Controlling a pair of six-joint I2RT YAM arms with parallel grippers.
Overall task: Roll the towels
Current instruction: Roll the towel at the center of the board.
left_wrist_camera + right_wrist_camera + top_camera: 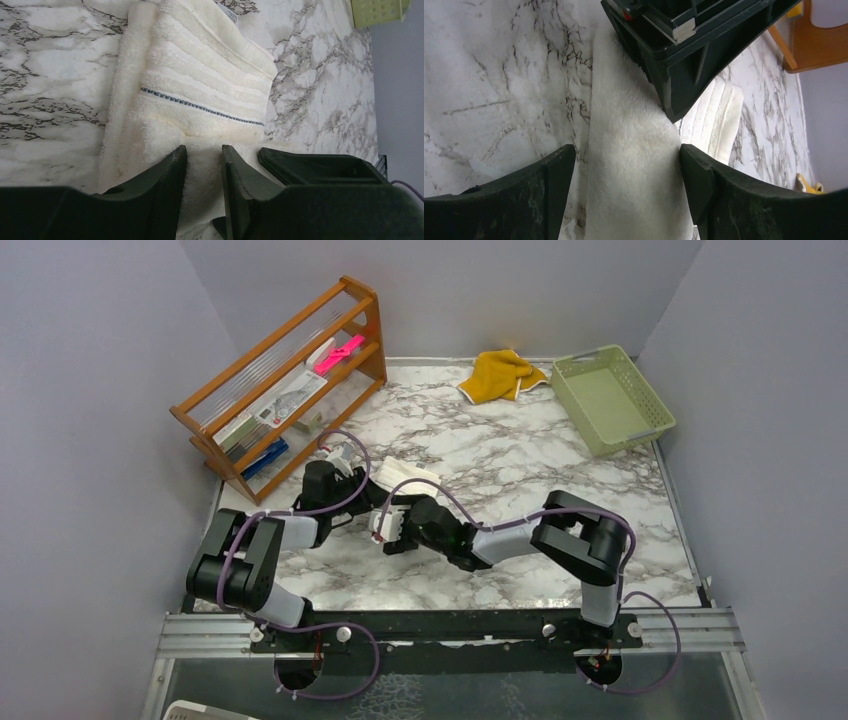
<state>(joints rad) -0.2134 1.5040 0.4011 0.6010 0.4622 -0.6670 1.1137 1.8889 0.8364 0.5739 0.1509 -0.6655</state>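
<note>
The plain cream-white cloth hand towel [405, 472] lies left of centre on the white marble-patterned table [560, 470]. It is folded into a long strip with a thin blue stitched line across it, and we judge it not yet properly rolled. The left gripper [202, 152] has its black fingers narrowly apart with a fold of the strip between them, which we read as a pinch. The right gripper [626, 155] straddles the same strip just beside it, fingers wide apart and holding nothing. We see two risks. The grippers sit almost touching, so a turn of either wrist could knock them together. The soft cloth could also slip from the pinch and fall flat. The crumpled mustard-yellow cloth towel [500, 375] waits at the far edge, near a pale green plastic basket [612, 400]. A wooden rack [280, 390] stands at the far left.
</note>
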